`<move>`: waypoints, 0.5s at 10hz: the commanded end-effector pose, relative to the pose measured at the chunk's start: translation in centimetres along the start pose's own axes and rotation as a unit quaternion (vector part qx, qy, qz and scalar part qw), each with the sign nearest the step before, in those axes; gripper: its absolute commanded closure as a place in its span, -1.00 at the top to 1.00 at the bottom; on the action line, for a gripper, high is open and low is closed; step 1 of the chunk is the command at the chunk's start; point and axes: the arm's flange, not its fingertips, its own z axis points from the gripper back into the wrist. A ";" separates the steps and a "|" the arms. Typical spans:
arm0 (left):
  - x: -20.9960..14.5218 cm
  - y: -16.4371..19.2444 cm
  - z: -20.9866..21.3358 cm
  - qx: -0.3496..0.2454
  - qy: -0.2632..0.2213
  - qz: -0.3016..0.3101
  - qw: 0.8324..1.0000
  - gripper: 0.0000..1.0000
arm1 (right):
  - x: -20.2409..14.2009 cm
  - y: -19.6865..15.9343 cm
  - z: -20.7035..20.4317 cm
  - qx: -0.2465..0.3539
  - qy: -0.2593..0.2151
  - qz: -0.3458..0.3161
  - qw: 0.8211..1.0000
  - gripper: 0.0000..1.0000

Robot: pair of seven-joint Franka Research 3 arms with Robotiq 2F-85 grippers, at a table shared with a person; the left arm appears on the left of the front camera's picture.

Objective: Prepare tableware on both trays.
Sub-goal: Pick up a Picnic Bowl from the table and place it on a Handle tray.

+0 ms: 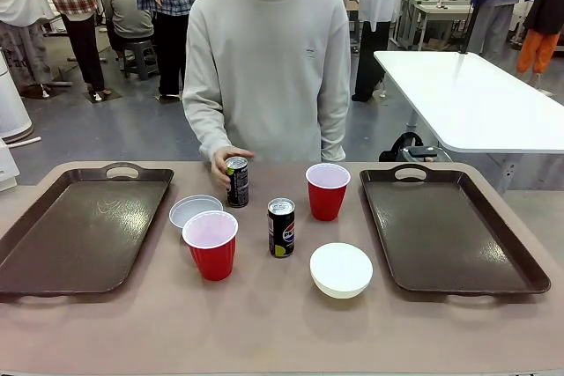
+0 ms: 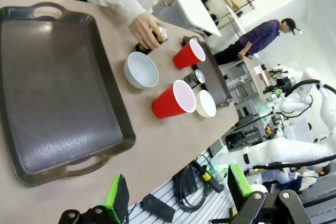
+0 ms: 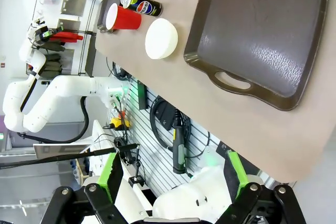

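Left hand [image 2: 177,190] and right hand [image 3: 173,174] both gape wide, empty.

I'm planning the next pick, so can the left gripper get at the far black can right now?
Probably not yet: the person's hand holds the far can, and a white bowl and a red cup stand before it on the robot's side. The left gripper is open.

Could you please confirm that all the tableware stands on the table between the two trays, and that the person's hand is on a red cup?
Not quite: the front view shows the person's hand on a black drink can, not a red cup. The rest holds: all the pieces stand between the left tray and the right tray.
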 end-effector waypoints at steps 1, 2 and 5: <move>0.1 0.2 0.1 -0.007 -0.006 -0.013 1.000 1.00 | 0.7 1.0 -0.7 -0.013 0.018 0.008 1.000 1.00; 0.1 0.2 0.1 -0.007 -0.006 -0.013 1.000 1.00 | 1.4 2.6 -1.3 -0.039 0.022 0.008 0.999 1.00; 0.1 0.2 0.1 -0.007 -0.006 -0.013 1.000 1.00 | 3.8 11.5 -5.1 -0.186 0.054 0.032 0.981 1.00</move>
